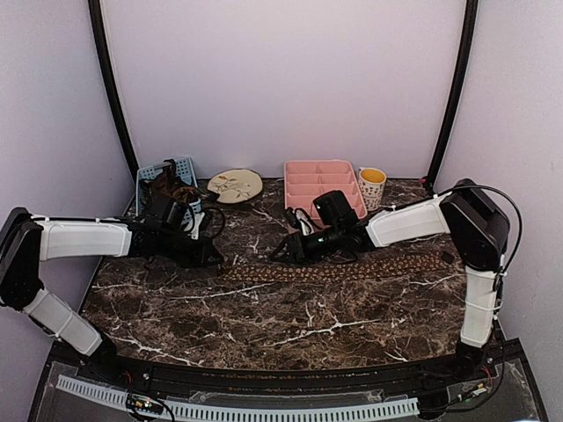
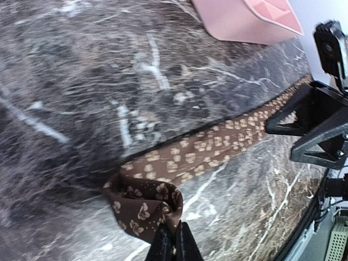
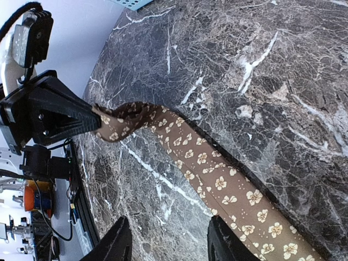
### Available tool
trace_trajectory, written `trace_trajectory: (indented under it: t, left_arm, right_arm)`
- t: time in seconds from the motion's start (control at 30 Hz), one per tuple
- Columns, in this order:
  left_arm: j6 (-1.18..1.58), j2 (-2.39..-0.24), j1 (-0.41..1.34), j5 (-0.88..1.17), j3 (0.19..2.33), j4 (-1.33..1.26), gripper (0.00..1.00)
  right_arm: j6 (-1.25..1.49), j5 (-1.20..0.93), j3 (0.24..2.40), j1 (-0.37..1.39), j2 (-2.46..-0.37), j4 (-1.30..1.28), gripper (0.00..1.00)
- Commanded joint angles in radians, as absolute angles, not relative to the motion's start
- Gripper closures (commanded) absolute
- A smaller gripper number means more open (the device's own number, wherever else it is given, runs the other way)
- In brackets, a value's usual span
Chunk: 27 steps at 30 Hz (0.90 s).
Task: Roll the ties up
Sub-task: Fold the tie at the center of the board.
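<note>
a long, narrow dark brown fabric tie (image 1: 352, 266) with tan flower dots lies flat across the dark marble table (image 1: 264, 325), its left end curled up. the left gripper (image 2: 174, 243) pinches that curl tight; the right gripper (image 3: 169, 239) hovers low nearby, fingers spread.

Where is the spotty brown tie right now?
In the top view the tie lies stretched across the middle of the marble table, in front of the pink tray. Its left end is pinched by the left gripper.
</note>
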<state>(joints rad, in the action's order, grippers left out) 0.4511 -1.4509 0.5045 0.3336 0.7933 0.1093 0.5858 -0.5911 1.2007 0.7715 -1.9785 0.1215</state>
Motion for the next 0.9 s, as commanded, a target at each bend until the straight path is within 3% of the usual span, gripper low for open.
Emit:
trace_trajectory:
  t: [0.0, 0.77, 0.87]
  left_arm:
    - [0.501, -1.494, 0.528, 0.435, 0.831, -0.021, 1.00]
    - [0.651, -1.859, 0.655, 0.524, 0.973, -0.341, 1.00]
    - [0.653, -1.874, 0.655, 0.527, 0.978, -0.339, 0.88]
  right_arm:
    - [0.634, -0.617, 1.191, 0.760, -1.977, 0.196, 0.54]
    - [0.718, -0.642, 1.095, 0.709, -1.977, 0.278, 0.66]
    - [0.719, -0.643, 1.101, 0.709, -1.983, 0.273, 0.66]
